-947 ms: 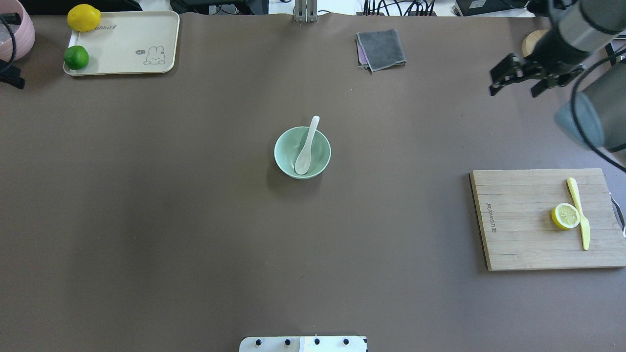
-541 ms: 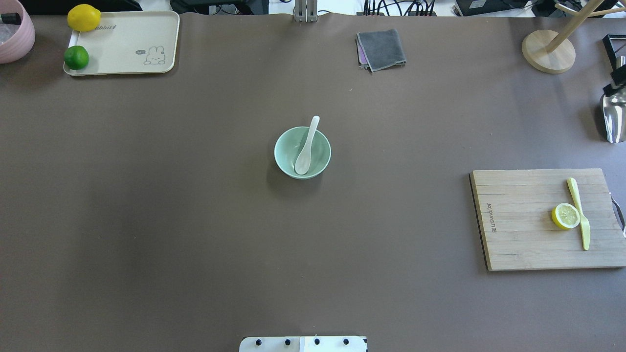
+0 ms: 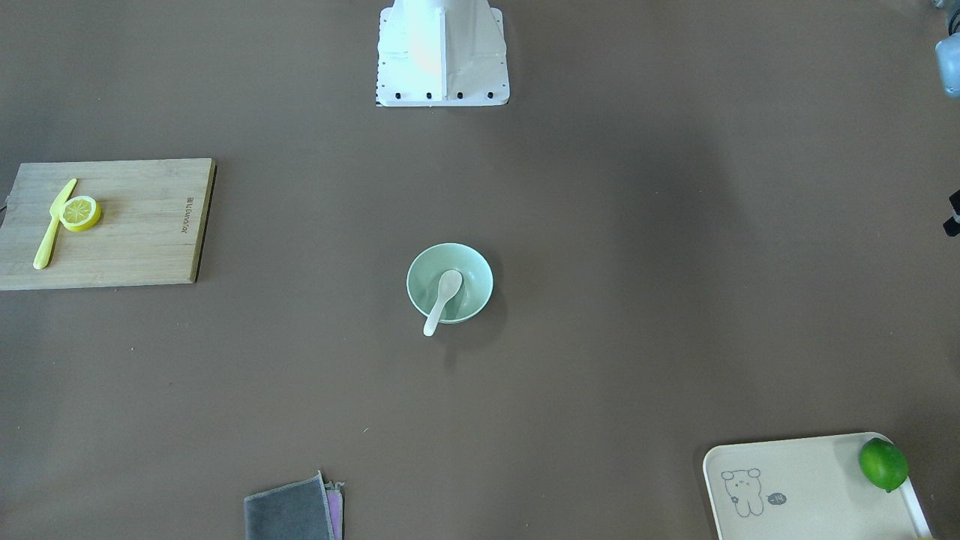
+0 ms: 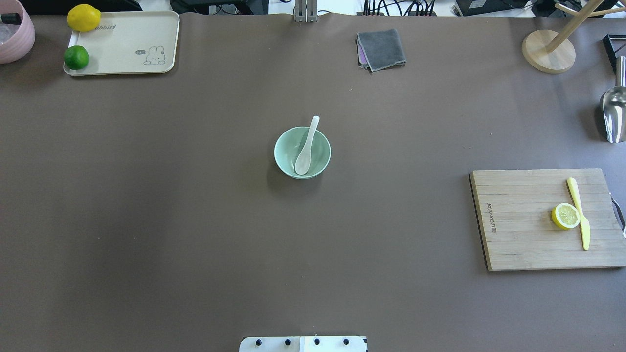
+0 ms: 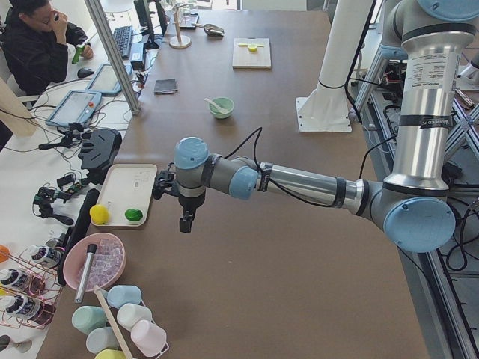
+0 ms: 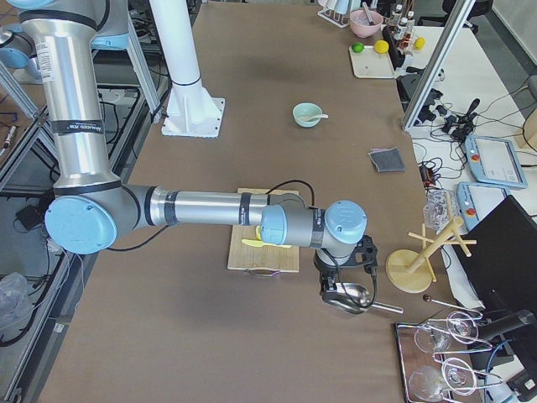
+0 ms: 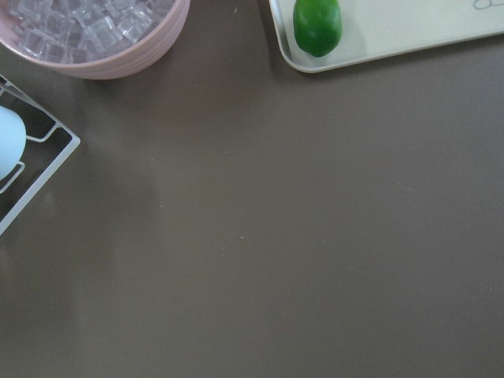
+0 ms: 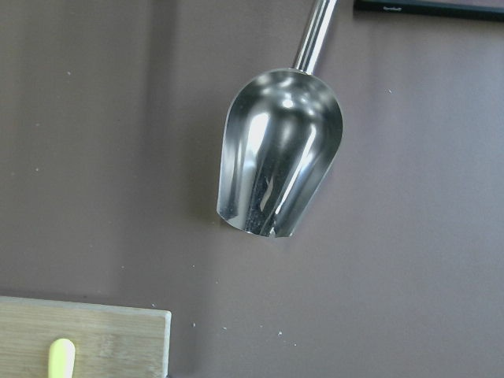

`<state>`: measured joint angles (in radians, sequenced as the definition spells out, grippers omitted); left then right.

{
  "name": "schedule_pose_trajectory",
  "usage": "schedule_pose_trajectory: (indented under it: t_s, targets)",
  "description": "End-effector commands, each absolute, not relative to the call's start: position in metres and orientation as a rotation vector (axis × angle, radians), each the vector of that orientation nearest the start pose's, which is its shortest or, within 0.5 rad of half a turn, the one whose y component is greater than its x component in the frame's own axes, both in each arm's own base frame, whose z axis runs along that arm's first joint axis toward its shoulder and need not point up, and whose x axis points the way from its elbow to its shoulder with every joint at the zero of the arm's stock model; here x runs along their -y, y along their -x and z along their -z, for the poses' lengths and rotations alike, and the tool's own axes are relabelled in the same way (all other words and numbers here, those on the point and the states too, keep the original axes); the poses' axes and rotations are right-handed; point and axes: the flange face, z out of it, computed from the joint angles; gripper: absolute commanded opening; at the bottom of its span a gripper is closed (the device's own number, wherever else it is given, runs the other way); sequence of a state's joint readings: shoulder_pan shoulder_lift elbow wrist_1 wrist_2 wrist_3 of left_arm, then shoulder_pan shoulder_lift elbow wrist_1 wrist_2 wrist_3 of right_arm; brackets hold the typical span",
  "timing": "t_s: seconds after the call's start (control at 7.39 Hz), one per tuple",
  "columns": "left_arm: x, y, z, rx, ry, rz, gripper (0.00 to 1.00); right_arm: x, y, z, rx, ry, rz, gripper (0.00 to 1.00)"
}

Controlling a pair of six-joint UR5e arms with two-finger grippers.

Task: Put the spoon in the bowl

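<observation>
A brown-covered table (image 4: 195,244) stands beside apparently a cluttered white workbench (image 5: 19,168).

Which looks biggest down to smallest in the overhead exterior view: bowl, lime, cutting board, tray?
1. cutting board
2. tray, which lies farther from the camera, so its gap to the board is less sure
3. bowl
4. lime

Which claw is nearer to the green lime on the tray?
Left. The left claw hangs over the table just beside the lime and its tray; the right claw is at the table's opposite end, above the metal scoop.
</observation>
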<state>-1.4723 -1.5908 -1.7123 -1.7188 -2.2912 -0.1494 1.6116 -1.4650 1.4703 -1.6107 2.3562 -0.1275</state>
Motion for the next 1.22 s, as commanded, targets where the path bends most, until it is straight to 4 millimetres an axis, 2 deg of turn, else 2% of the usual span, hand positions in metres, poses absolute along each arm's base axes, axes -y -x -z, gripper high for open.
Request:
schedule_pose_trajectory:
  t_s: [0.0,0.68,1.08]
  targets:
    - [0.507,0.025,-0.578,-0.740,-0.193,-0.044,0.98,0.525,-0.092,-0.663,0.769,-0.029,0.057,1.00]
    - [0.506,0.028,-0.583,-0.737,-0.186,-0.036,0.98,0.533,-0.093,-0.649,0.766,-0.034,0.012,1.00]
    - [0.506,0.028,-0.584,-0.736,-0.185,-0.036,0.98,0.528,-0.092,-0.644,0.770,-0.043,0.014,1.00]
